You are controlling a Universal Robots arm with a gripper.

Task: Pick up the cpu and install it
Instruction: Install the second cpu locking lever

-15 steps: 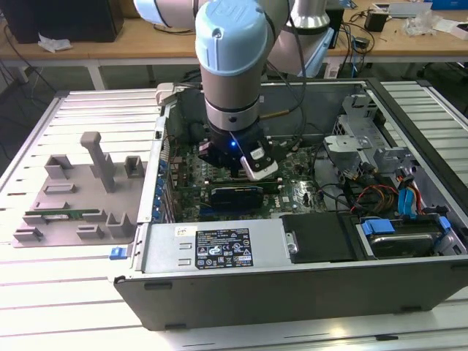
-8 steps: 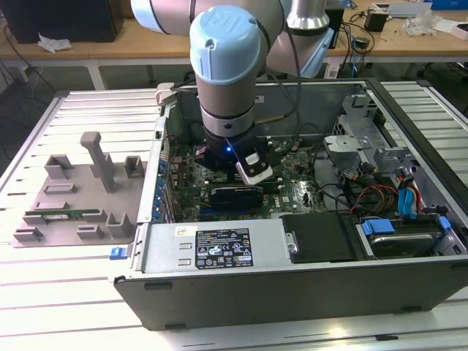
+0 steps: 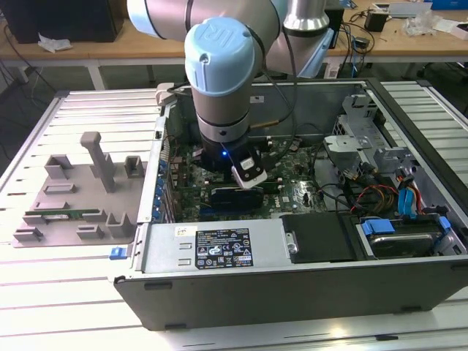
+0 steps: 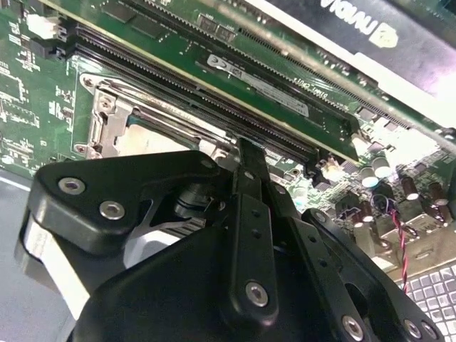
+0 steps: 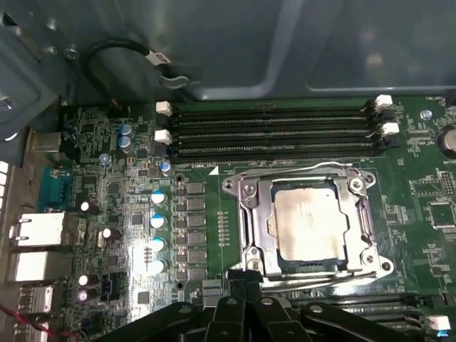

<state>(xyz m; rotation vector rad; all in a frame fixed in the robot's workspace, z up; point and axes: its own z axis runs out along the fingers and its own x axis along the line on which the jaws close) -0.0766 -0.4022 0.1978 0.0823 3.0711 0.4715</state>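
The cpu (image 5: pixel 311 220) sits in the socket frame (image 5: pixel 249 214), beside the memory slots (image 5: pixel 271 132).

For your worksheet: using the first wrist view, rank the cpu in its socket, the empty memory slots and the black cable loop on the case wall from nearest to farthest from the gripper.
1. The cpu, seated in its metal socket frame just beyond the gripper.
2. The empty memory slots, past the socket.
3. The black cable loop, on the case wall beyond the board.

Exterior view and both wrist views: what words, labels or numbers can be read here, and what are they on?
Nothing can be quoted with confidence.
White sticker, exterior view: print too small.
Stick label, second wrist view: blurred.
Card lettering, second wrist view: upside down, cut off at the edge.
Board print, first wrist view: too small.
cpu top: glare, nothing legible.
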